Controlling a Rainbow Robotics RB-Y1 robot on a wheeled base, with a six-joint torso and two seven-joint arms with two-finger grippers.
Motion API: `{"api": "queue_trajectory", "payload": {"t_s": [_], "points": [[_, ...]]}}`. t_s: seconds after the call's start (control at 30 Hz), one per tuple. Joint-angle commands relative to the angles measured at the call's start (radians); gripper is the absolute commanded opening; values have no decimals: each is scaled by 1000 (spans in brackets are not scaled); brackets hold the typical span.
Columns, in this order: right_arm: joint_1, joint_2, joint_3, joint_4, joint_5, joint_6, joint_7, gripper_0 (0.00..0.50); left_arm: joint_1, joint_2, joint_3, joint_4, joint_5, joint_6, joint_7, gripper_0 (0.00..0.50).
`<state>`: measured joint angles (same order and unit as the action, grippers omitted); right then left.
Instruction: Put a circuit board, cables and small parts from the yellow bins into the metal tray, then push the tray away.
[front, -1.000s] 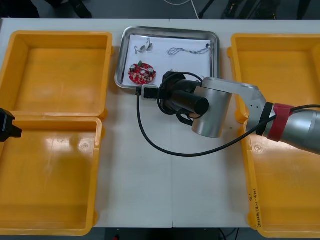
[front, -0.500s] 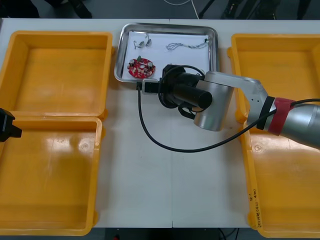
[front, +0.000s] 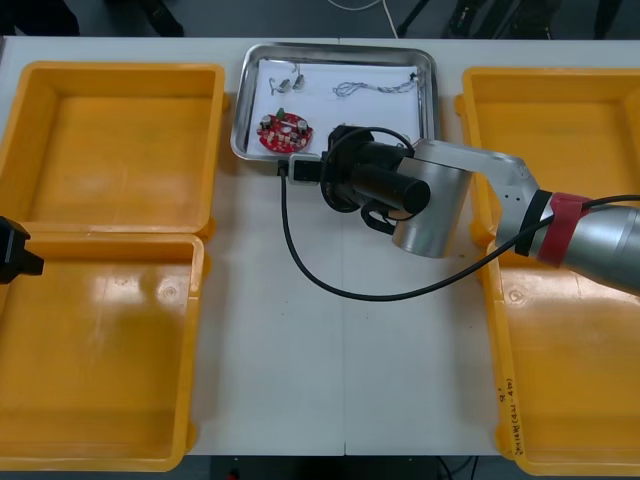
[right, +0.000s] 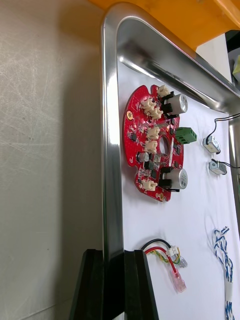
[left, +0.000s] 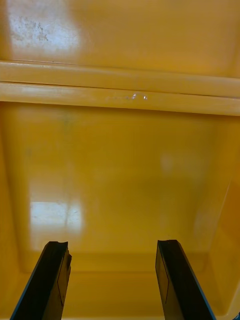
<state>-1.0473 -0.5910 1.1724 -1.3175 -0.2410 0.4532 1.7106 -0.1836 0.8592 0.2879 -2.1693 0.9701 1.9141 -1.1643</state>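
Observation:
The metal tray (front: 340, 48), white inside, lies at the table's far middle. In it are a round red circuit board (front: 284, 131), a twisted blue and white cable (front: 375, 88) and small metal parts (front: 287, 83). My right gripper (right: 114, 285) is shut on the tray's near rim (right: 111, 150), which stands between the fingers. Close beyond the fingers are a red and yellow cable (right: 167, 262) and the circuit board (right: 152, 145). My left gripper (left: 112, 280) hangs open over the floor of the near left bin (left: 120, 165), holding nothing.
Two yellow bins stand at the left (front: 115, 145) (front: 95, 350) and two at the right (front: 550, 130) (front: 570, 380). A black lead (front: 300, 260) loops from my right wrist over the bare table between them. The tray is near the table's far edge.
The tray has slid toward the table's far edge, with my right gripper following it on its near rim. The left arm has stayed still.

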Motion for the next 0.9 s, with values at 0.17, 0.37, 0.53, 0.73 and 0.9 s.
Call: {"api": "queue_trajectory", "payload": {"t_s": [0.17, 0.37, 0.53, 0.73, 0.9], "points": [[-54, -19, -13, -8, 2, -10, 37, 20, 16, 46, 33, -30, -10, 6, -74, 500], [-54, -16, -13, -8, 9, -13, 40, 278, 16, 46, 33, -30, -10, 6, -74, 500], [-54, -15, 0, -8, 9, -10, 41, 374, 16, 46, 33, -30, -10, 6, -74, 500], [-54, -15, 7, -8, 8, -10, 43, 500, 16, 46, 33, -30, -10, 6, -74, 500], [-54, -15, 19, -14, -37, 13, 43, 500, 16, 46, 33, -30, -10, 6, -74, 500]]}}
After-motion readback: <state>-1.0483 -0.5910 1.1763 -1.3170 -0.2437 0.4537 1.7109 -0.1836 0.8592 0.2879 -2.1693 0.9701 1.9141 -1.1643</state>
